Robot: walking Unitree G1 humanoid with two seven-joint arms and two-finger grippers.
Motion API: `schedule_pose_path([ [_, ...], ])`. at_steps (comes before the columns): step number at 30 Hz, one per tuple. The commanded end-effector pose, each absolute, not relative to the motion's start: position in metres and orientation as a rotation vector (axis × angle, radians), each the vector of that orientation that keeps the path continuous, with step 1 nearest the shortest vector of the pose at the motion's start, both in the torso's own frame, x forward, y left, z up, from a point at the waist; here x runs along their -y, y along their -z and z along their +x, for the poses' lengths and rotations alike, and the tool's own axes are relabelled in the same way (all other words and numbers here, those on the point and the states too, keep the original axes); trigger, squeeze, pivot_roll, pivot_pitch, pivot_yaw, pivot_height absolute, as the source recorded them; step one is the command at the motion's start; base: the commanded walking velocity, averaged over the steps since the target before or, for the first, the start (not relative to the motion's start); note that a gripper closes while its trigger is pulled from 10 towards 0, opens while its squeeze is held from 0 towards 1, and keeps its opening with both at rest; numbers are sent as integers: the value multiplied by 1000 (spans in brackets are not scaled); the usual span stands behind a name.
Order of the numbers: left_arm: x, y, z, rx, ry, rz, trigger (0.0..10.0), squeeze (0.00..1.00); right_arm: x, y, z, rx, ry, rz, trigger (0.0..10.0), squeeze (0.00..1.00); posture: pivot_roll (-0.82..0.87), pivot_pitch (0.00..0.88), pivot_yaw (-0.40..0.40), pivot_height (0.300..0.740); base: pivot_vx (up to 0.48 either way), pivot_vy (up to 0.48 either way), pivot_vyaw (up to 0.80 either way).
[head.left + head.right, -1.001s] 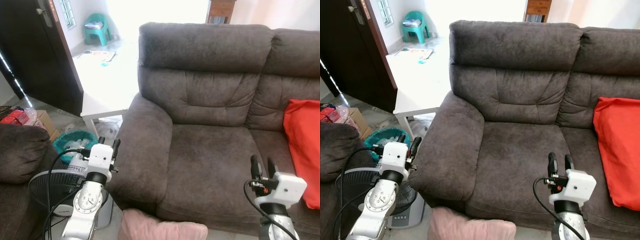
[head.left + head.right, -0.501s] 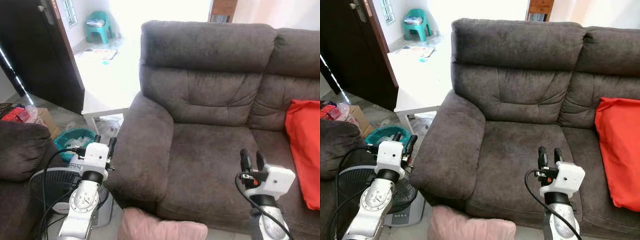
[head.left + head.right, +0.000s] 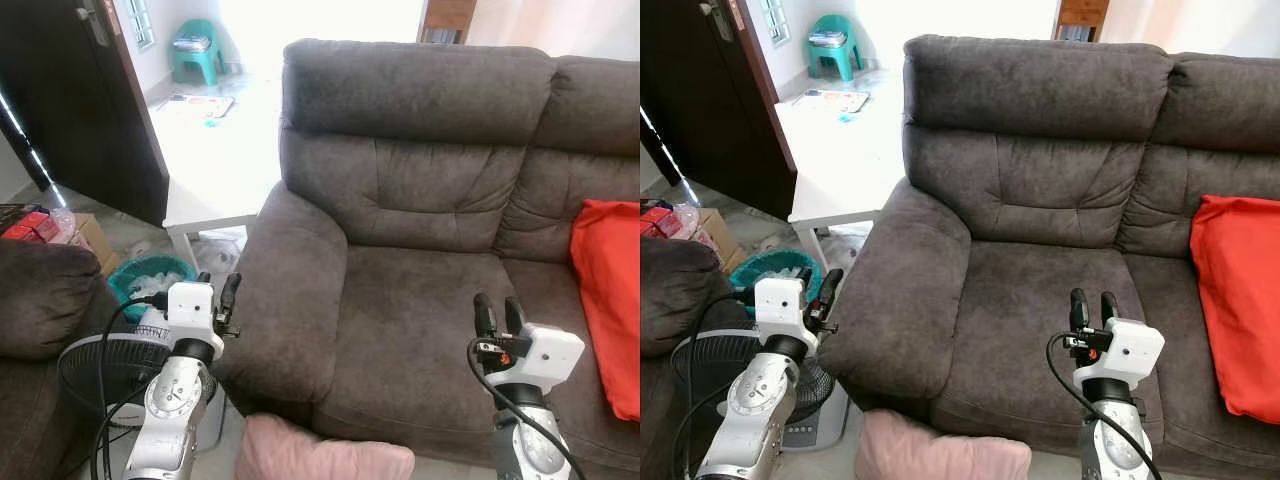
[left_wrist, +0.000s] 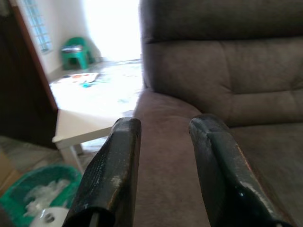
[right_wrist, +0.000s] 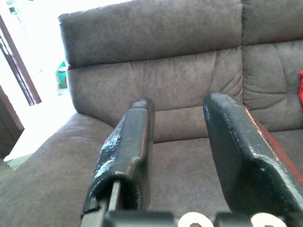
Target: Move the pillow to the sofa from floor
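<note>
- The two eye views look forward and down from the robot's head at the sofa (image 3: pixel 430 230); they stand side by side, so the right eye's picture sits slightly shifted; both take in the armrest (image 3: pixel 902 290), the white table (image 3: pixel 215 170) and the red cushion (image 3: pixel 1235 300)
- The left wrist view looks along its own black fingers (image 4: pixel 111 179), well short of the armrest, toward the sofa back and the table
- The right wrist view looks along its fingers (image 5: pixel 130 146), well up and away from the seat, facing the sofa back
</note>
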State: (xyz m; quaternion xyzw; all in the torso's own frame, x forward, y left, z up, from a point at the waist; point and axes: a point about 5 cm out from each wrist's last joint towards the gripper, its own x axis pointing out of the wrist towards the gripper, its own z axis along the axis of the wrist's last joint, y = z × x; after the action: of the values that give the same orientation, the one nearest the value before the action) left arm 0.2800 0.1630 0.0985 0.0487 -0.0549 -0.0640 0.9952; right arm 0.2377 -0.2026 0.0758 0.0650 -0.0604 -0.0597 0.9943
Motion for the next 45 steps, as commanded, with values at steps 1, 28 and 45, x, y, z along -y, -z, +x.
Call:
schedule_pose_path([
  [1,-162,-97,280,90,153,103,10000,0,202,-74,239,107,118,141,10000,0,70,0,-42,740,0,0,0],
  [28,-165,-94,278,72,130,105,10000,0,200,-70,241,57,102,133,10000,0,65,0,-52,720,0,0,0],
  [45,-168,-94,279,74,110,105,10000,0,195,-68,241,37,71,132,10000,0,72,0,-61,635,0,0,0],
])
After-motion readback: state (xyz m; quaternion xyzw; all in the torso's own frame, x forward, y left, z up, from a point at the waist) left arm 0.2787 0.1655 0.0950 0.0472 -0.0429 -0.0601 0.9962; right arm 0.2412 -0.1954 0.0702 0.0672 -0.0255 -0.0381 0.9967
